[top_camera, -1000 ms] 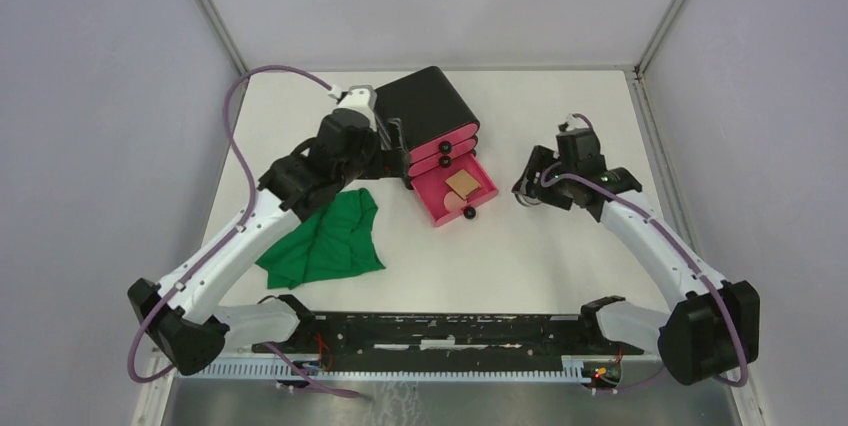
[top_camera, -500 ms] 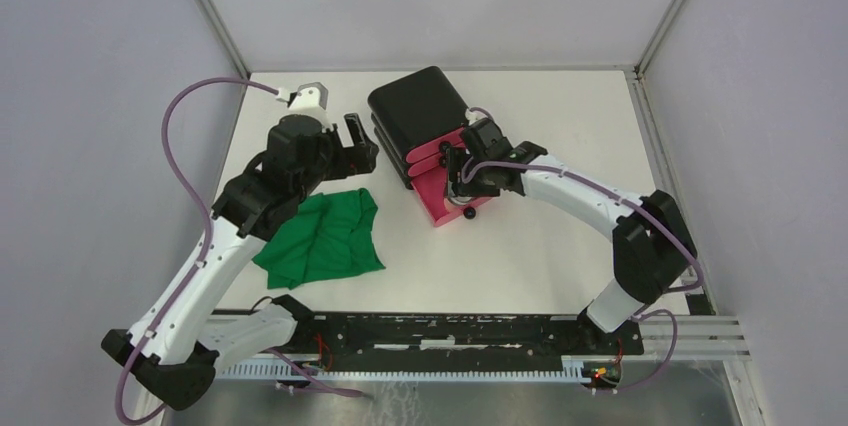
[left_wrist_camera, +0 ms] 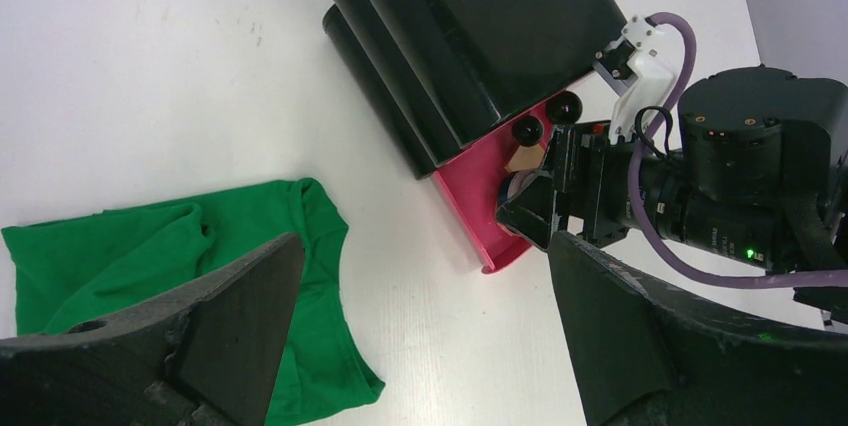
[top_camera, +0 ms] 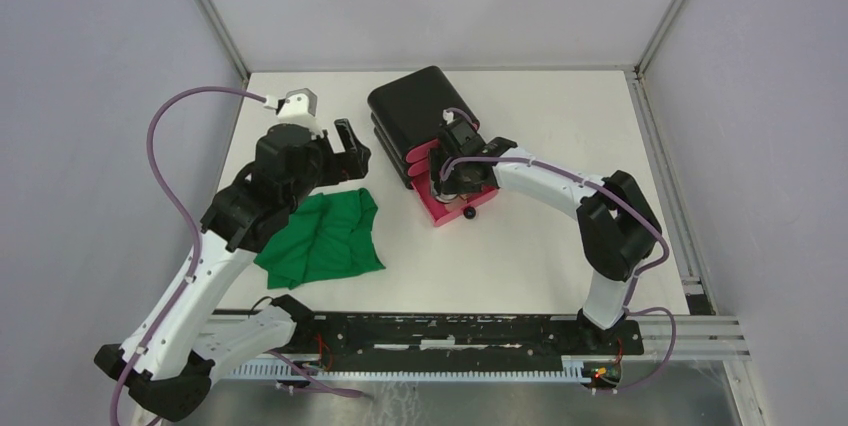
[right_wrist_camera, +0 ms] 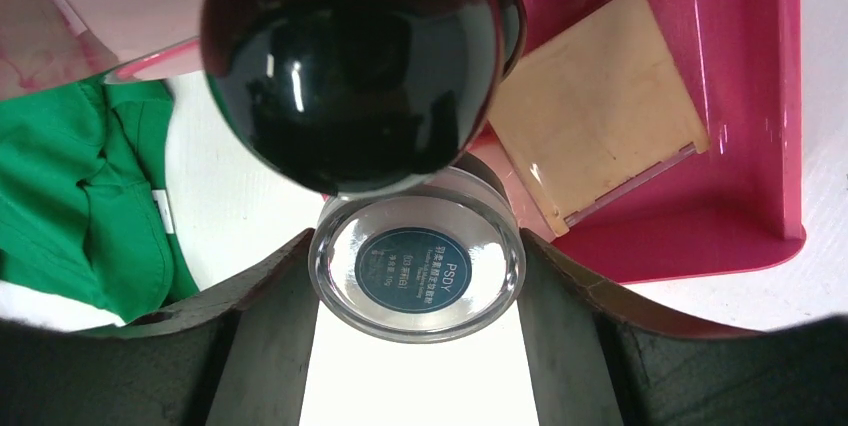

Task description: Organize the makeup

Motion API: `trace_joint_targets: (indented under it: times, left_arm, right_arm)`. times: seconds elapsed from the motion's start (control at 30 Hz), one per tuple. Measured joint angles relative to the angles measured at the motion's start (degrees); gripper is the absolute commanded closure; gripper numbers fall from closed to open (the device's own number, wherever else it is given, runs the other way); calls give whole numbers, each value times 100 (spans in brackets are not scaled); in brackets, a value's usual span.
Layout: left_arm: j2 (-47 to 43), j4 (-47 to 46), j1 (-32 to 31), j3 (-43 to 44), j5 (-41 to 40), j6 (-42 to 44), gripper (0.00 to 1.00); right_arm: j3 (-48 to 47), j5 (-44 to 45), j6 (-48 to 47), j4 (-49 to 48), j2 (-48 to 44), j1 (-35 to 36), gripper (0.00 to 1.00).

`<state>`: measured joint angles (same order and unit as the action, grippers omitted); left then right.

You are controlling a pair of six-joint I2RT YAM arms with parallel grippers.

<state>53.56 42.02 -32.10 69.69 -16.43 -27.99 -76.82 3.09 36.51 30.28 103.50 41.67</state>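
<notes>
Right gripper (right_wrist_camera: 415, 291): my jaws are closed on the compact (right_wrist_camera: 415, 268), which is held in the black box's (top_camera: 420, 106) open bottom drawer (left_wrist_camera: 475, 196), under a black knob (right_wrist_camera: 350, 66). I cannot tell whether it touches the floor. Drawer contents: tan square pad (right_wrist_camera: 595, 136), flat, just beside the compact, with a round pinkish item beside it and bare pink floor on its other sides. The box's upper drawers are closed. Left gripper (left_wrist_camera: 425, 246): jaws wide, holding nothing, left of the box. Green cloth (top_camera: 325, 236): crumpled, front-left of the box. Table (top_camera: 560, 236): bare right of and behind the box.
</notes>
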Motion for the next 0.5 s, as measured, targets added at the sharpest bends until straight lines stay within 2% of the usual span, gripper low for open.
trace_joint_targets:
  times: [0.5]
  left_arm:
    - [0, 11, 0, -105, -2, -122, 1]
  right_arm:
    - [-450, 352, -42, -111, 452, 138, 32]
